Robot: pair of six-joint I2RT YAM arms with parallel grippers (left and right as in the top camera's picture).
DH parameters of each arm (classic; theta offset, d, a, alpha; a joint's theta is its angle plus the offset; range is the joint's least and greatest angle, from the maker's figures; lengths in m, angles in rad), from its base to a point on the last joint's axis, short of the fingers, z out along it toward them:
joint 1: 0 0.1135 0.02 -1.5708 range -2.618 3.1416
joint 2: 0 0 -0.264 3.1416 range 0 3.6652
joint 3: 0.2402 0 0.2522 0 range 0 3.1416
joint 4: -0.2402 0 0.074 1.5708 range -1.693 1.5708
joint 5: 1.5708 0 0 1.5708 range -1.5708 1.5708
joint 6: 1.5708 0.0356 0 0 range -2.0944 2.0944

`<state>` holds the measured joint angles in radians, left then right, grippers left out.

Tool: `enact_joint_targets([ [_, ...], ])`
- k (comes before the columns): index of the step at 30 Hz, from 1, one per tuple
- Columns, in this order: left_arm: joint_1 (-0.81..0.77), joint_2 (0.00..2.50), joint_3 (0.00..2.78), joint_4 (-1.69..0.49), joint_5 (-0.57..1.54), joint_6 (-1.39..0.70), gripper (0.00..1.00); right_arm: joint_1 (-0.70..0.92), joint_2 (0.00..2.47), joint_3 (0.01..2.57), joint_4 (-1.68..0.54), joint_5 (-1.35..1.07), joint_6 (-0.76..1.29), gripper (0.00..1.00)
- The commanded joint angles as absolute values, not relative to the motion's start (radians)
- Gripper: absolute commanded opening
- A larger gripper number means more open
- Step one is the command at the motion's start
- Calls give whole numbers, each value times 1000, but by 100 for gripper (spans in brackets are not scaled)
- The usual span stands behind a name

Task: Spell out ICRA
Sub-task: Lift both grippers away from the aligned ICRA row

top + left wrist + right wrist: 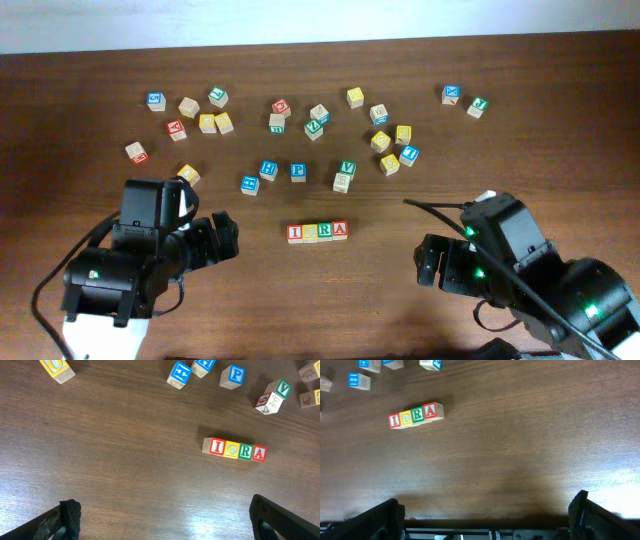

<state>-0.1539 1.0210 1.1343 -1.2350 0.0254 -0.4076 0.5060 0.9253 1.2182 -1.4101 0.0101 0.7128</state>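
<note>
ICRA row: four small wooden alphabet cubes stood in one line: the red-lettered I cube, the yellow C cube, the green-lettered R cube and the red-lettered A cube. They touched side by side and read I-C-R-A from left to right.
Place: the row sat on the dark brown wooden table, about midway across it and nearer than the scattered loose cubes. The pale-topped cube just in front of the green V cube lay closest on the far side, apart from the row.
Handling: the cubes looked light, stiff and not fragile, with flat faces that would suit a pinch. A nudge to one would probably push its neighbours out of line.
Hold: the near and far faces of each cube were free. The inner left and right faces were blocked by the adjoining cubes.
Left gripper: its fingers were spread wide and held nothing, to the left of the row and well apart from it.
Right gripper: its fingers were also spread wide and empty, to the right of the row and slightly nearer, well apart.
Row and tools: the row lay between the two grippers, touched by neither.
Progress: the word looked fully spelled.
</note>
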Motion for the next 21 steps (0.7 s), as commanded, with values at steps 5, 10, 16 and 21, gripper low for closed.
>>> enact_joint_targets([
  [5, -149, 1019, 1143, -1236, 18, -395, 99, 525, 778, 1166, -1411, 101, 736, 98],
  [10, -149, 1019, 1143, -1236, 18, -395, 99, 525, 653, 1165, -1411, 161, 735, 98],
  [16, -149, 1019, 1143, -1236, 18, -395, 99, 525, 649, 1165, -1411, 167, 735, 98],
  [21, -149, 1019, 1143, -1236, 18, -395, 99, 525, 649, 1165, -1411, 167, 735, 98],
])
